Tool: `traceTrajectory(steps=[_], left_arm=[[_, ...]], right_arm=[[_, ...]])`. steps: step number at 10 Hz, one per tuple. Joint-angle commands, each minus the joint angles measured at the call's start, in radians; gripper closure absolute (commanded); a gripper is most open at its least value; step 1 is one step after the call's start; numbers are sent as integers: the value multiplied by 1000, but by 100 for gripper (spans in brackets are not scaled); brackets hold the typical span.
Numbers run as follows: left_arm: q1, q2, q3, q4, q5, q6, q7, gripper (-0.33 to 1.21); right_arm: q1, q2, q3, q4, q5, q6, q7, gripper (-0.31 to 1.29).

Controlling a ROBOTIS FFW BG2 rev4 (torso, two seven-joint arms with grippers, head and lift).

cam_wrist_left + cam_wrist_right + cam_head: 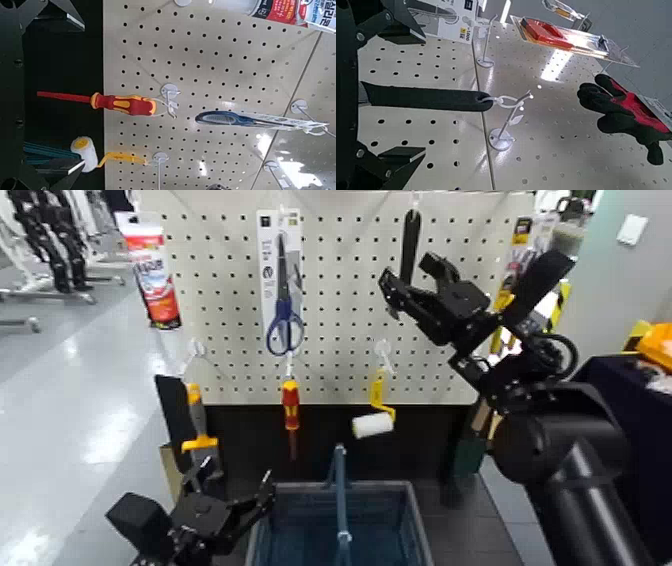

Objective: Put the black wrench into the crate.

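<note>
The black wrench [410,238] hangs from a hook high on the white pegboard [330,350], right of the middle. My right gripper [408,278] is raised in front of its lower end. In the right wrist view the wrench's black handle [423,97] lies between the gripper's two fingers [403,28], which stand apart on either side of it with gaps, so the gripper is open. The blue-grey crate [270,525] with its tall centre handle [339,490] sits low in front of me. Beside the crate's left wall, my left gripper [245,500] is held open and empty.
Blue-handled scissors [284,290], a red screwdriver [290,405], a paint roller [373,422] and a scraper [185,415] hang on the board. A black and red glove [621,107] and an orange pack [562,36] hang close to the wrench. A dark counter [630,420] stands at right.
</note>
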Motion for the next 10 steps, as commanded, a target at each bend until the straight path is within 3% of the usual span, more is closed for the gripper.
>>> traceTrajectory(steps=[1,3,10], left_arm=[[0,0,0,1,0,-2,0,11],[0,0,0,1,-2,0,0,11],[-3,0,-3,1,-6,0,1,11]], right_arm=[[-6,0,8,-4,9,6,-8,83],[-9,0,13,-10,21,19,-16,110],[-20,0,10,-15,33,6,-16,110]])
